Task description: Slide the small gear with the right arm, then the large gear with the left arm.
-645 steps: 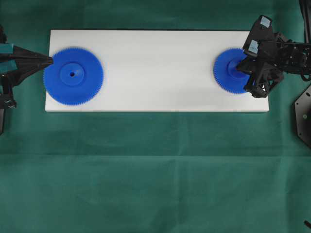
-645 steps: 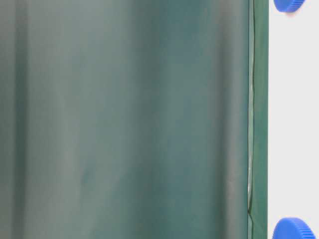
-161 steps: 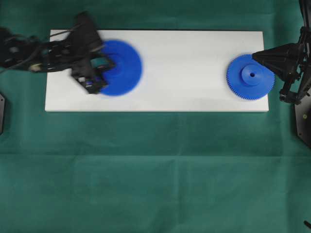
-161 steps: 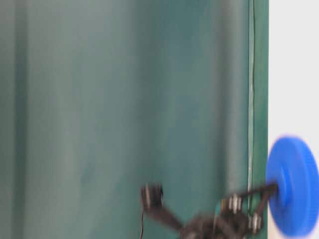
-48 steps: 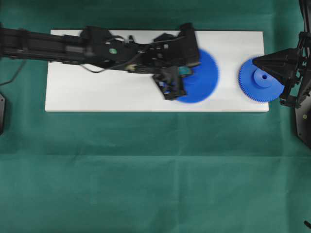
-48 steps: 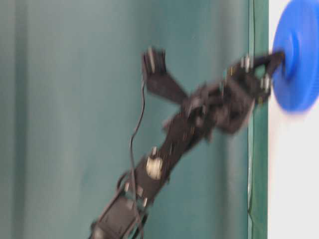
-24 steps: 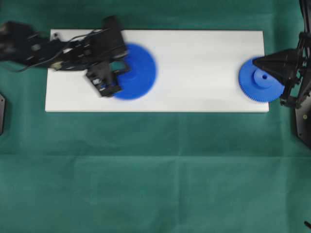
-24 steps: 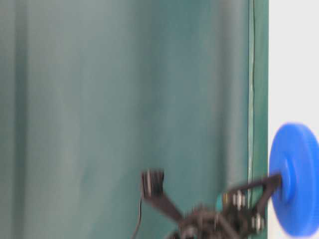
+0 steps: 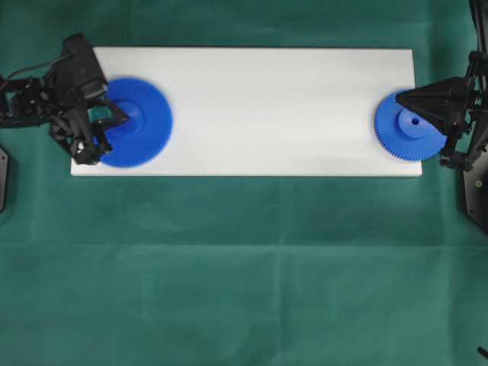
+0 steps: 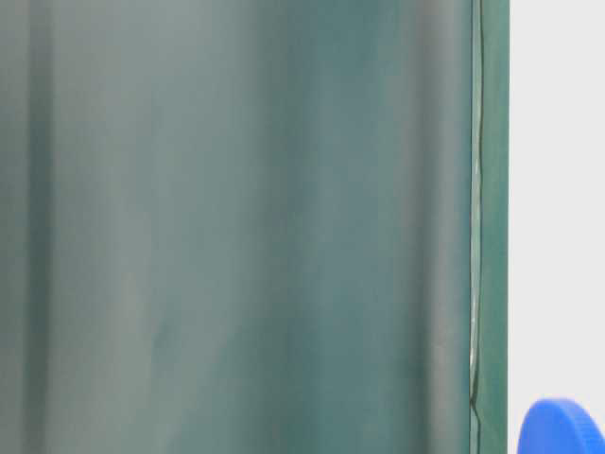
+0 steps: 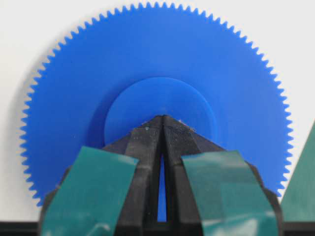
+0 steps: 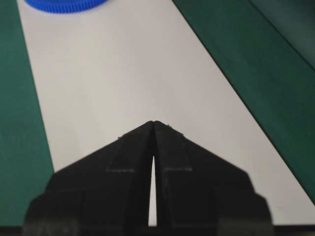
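Overhead, the large gear (image 9: 133, 122) lies at the white board's (image 9: 267, 99) left end, the small gear (image 9: 408, 126) at its right. The left gripper (image 11: 162, 120), clenched, presses its tips on the large gear's hub; the right gripper (image 12: 154, 124) is likewise closed, holding nothing.

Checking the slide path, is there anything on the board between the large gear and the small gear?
Nothing visible. The white board lies bare between the large gear, under the left gripper, and the small gear.

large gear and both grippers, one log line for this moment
large gear: board's left end | left gripper: shut, tips on hub | right gripper: shut, over small gear
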